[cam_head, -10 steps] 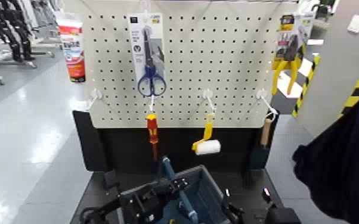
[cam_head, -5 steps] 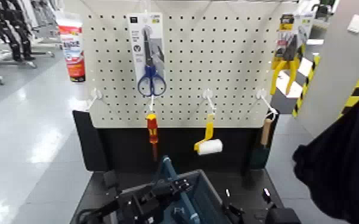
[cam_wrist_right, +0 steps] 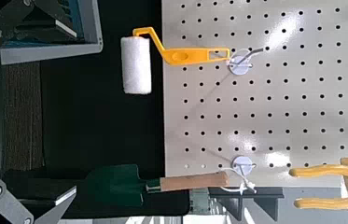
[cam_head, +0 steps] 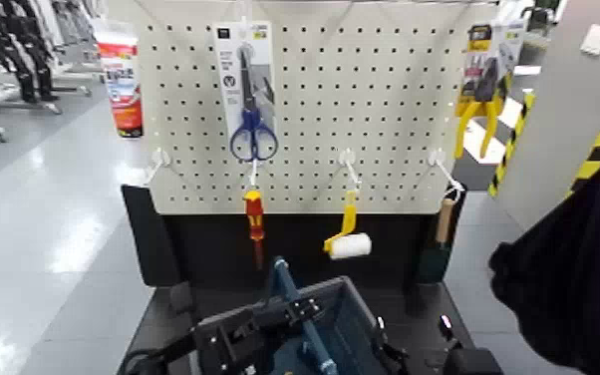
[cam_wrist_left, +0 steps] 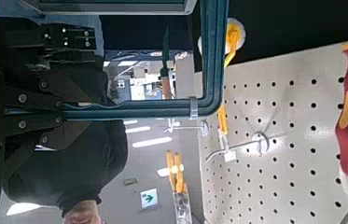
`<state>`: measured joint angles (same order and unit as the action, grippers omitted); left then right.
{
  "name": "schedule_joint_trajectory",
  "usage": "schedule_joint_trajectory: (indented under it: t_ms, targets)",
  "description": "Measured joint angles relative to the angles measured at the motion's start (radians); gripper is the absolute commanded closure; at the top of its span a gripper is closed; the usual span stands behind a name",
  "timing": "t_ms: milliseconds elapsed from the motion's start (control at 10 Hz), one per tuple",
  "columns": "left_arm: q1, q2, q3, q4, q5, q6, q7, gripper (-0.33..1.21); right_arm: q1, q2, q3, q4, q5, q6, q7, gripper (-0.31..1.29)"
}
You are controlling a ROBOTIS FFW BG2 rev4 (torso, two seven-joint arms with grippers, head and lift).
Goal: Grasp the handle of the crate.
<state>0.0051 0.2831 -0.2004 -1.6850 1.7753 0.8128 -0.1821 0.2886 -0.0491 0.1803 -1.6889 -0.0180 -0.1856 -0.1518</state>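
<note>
While the crate (cam_head: 329, 324) sits low at center below the pegboard (cam_head: 384, 110), handle (cam_head: 289, 294) raised, left gripper (cam_head: 269, 321) is right at the bar; can't tell if it's closed on it. Approach/grasp step, prob. Next: confirm bar between fingers, then clamp. Right gripper (cam_head: 394, 354) waits beside crate.

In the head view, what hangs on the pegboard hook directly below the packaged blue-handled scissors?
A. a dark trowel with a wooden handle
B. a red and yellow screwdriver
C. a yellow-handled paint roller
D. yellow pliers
B: the red and yellow screwdriver hangs straight under the scissors, while the paint roller hangs on the next hook toward the robot's right.
</note>
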Motion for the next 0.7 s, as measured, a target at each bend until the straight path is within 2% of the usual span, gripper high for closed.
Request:
schedule_joint_trajectory:
  t_ms: [200,700]
  targets:
    - [0.018,0.001,0.005,-0.053,0.033,-0.018,0.037,1.18,0.001,0.002,-0.003,0.0,0.006,0.0,0.0,0.15]
    - [0.029,-0.001,-0.004,-0.053,0.074,-0.017,0.039,1.18,0.001,0.004,-0.002,0.002,0.018,-0.002,-0.004,0.15]
